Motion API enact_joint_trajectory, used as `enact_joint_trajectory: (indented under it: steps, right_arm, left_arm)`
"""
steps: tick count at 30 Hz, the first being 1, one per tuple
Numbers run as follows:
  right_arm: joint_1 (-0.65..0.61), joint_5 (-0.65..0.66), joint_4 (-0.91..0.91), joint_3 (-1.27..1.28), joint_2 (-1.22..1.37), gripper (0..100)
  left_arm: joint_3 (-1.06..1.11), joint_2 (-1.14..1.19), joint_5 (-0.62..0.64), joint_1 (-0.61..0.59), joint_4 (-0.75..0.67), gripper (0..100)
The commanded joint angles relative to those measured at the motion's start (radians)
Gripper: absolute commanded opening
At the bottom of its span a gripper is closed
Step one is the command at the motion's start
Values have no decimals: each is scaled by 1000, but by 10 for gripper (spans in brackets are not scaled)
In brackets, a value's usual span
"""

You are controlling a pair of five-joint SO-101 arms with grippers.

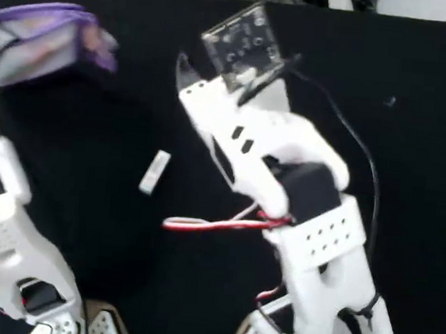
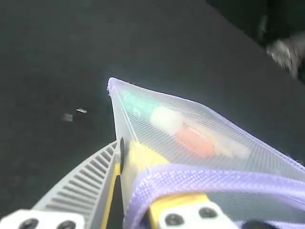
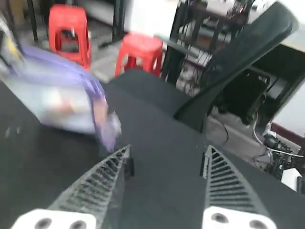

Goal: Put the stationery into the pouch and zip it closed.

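The pouch (image 1: 41, 40) is clear mesh with purple trim and hangs above the table at the far left. My left gripper (image 2: 125, 150) is shut on the pouch (image 2: 190, 143) at its purple edge. Inside it lie a green item, a white one and an orange-pink one. A small white eraser (image 1: 154, 172) lies on the black table between the two arms. My right gripper (image 1: 186, 79) stands open over the table's middle back, nothing between its fingers (image 3: 102, 181). In the right wrist view the pouch (image 3: 62, 100) hangs off to one side, apart from the gripper (image 3: 164, 164).
The table (image 1: 420, 116) is covered in black cloth. Red and white cables (image 1: 217, 224) trail from the right arm near the eraser. Red stools (image 3: 138, 50) and a black chair (image 3: 238, 62) stand beyond the table's edge.
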Motion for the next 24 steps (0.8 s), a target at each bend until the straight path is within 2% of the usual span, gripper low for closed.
enact_joint_trajectory:
  steps: [1,6,10,13,24]
  right_arm:
    - [-81,123,8,96,-36,222]
    - [-178,308,-98,374,-35,222]
    - [-183,351,-178,536,-31,222]
    - [-186,468,-183,602,22,222]
    - [-209,783,-183,479,433,221]
  left_arm:
    - [-85,-68,-8,-101,-21,30]
    - [-77,-61,-8,-220,-23,30]
    - [-56,-60,-8,-302,-25,30]
    - [-54,-60,-8,-344,-29,30]
    - [-50,-58,-49,-364,-29,30]
